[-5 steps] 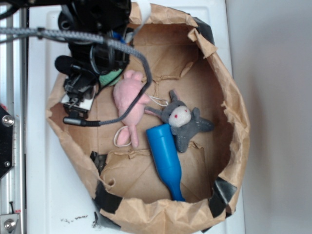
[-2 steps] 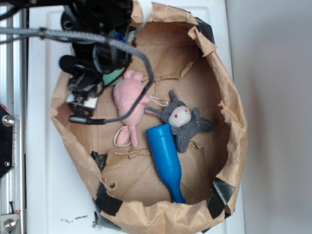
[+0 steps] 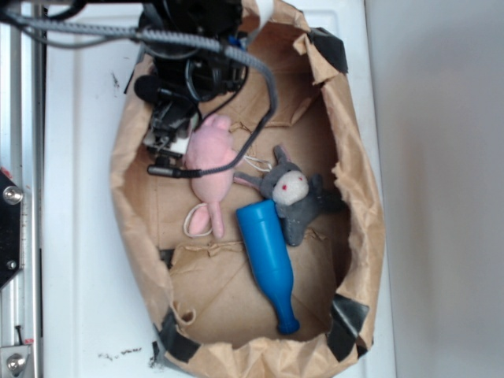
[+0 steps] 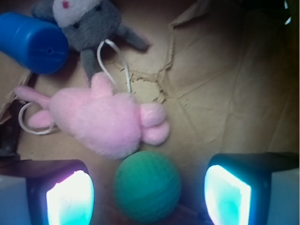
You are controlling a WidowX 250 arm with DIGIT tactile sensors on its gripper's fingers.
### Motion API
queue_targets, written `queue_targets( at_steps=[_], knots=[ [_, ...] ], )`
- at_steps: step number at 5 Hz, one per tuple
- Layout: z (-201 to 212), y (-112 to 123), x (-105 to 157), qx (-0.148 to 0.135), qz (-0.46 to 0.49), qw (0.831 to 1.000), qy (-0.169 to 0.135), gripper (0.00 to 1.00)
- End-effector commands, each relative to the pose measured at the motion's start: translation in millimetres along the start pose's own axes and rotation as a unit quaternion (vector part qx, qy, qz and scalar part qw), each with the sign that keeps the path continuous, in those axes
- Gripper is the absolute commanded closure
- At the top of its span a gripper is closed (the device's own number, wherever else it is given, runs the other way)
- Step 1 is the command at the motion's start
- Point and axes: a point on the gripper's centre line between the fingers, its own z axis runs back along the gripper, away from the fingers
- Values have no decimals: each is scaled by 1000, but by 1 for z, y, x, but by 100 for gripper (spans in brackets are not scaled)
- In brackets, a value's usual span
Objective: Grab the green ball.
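The green ball (image 4: pixel 147 185) lies on the brown paper floor between my two fingers, with a gap on each side of it. It touches the pink plush toy (image 4: pixel 105 122) just above it in the wrist view. My gripper (image 4: pixel 149 194) is open, its lit pads (image 4: pixel 70 197) standing left and right of the ball. In the exterior view the gripper (image 3: pixel 175 130) hangs over the bag's upper left corner, next to the pink plush (image 3: pixel 211 169), and the arm hides the ball there.
Everything sits inside a crumpled brown paper bag (image 3: pixel 358 197) with tall walls, on a white table. A grey plush animal (image 3: pixel 293 193) and a blue bowling-pin-shaped toy (image 3: pixel 268 260) lie mid-bag. A black cable (image 3: pixel 264 87) loops over the pink plush.
The arm has moved right, further into the bag. The bag's left wall has shifted right with it, making the bag narrower. The ball's green edge no longer shows in the exterior view.
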Motion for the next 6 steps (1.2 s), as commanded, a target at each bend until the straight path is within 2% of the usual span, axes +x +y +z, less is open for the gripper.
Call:
queue_targets(
  at_steps=[1,2,3,4,5,6],
  knots=[
    [3,19,2,39,9,999,-4,0],
    [-7,14,-2,33,2,999,3,0],
    [-12,-3,-5,21,-14,1000,16,0],
    [-13,-9,-7,-3,-9,1000,25,0],
    [-17,-22,-14,-15,-1,999,43,0],
    [-21,-24,-18,-13,20,999,48,100]
  ],
)
